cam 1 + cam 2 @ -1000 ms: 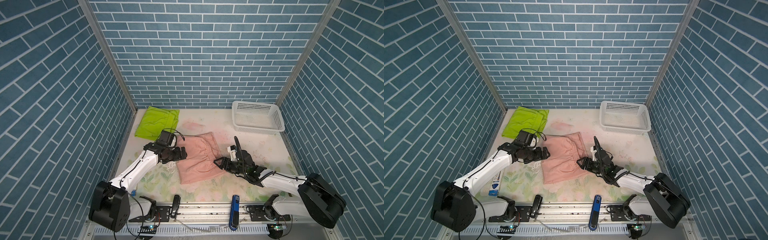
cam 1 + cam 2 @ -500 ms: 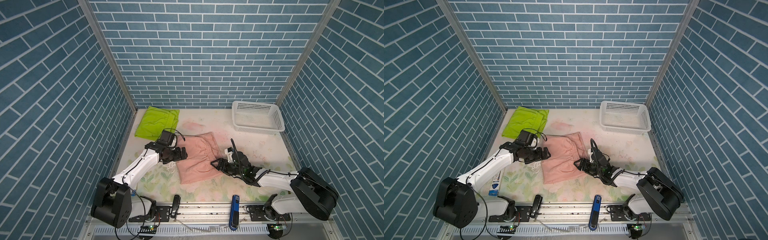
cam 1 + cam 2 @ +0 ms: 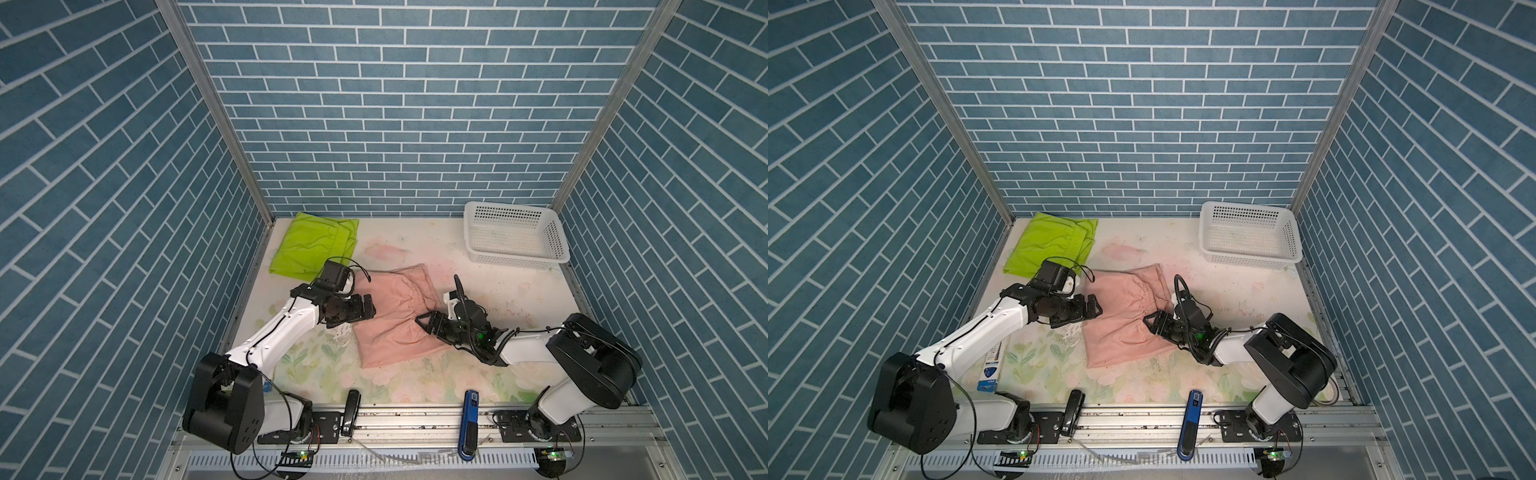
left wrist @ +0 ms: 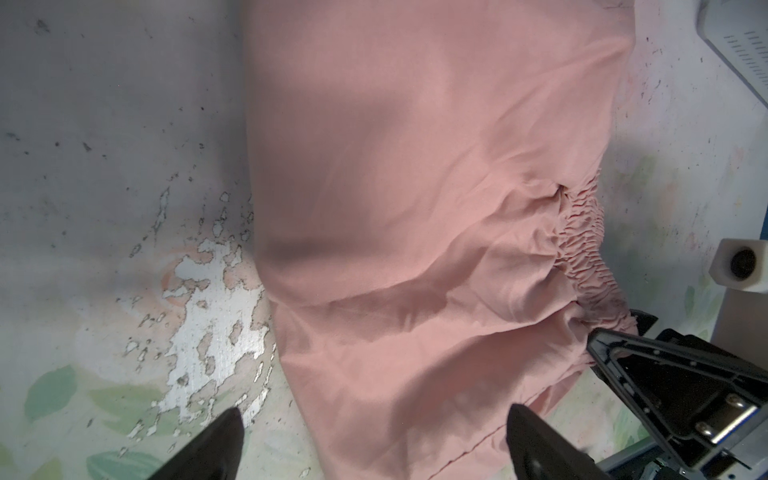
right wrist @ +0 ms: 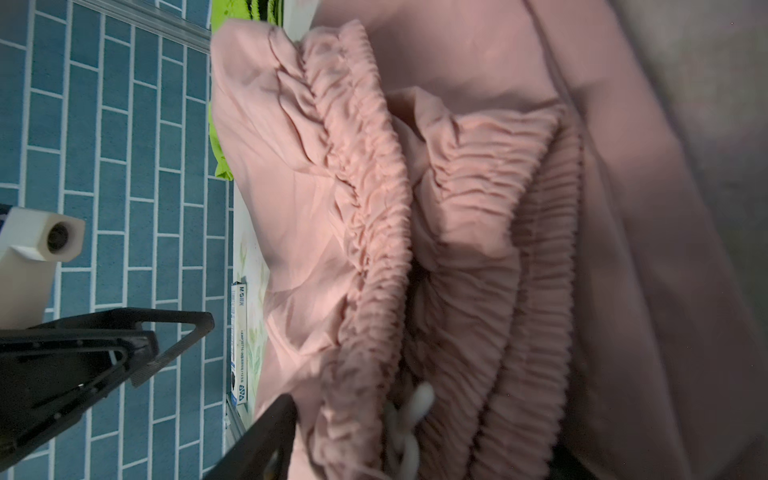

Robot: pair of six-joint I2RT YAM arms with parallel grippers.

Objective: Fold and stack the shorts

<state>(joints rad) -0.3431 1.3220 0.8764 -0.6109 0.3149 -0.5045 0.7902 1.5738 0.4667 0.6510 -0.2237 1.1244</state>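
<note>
- The only print in view is on a blue-and-white box (image 3: 990,365) at the left edge of the desk (image 3: 1246,286); its lettering is too small to read.
- The salmon-pink shorts (image 3: 395,324) lie folded mid-desk. The lime-green shorts (image 3: 311,249) lie folded in the back left corner, apart from them.
- The left end effector (image 3: 371,306) is released, its fingers spread over the pink pair's left edge, just as a second ago.
- The right end effector (image 3: 424,324) has pushed in closer since then. The gathered waistband lies between its fingers, but whether it pinches cannot be told.
</note>
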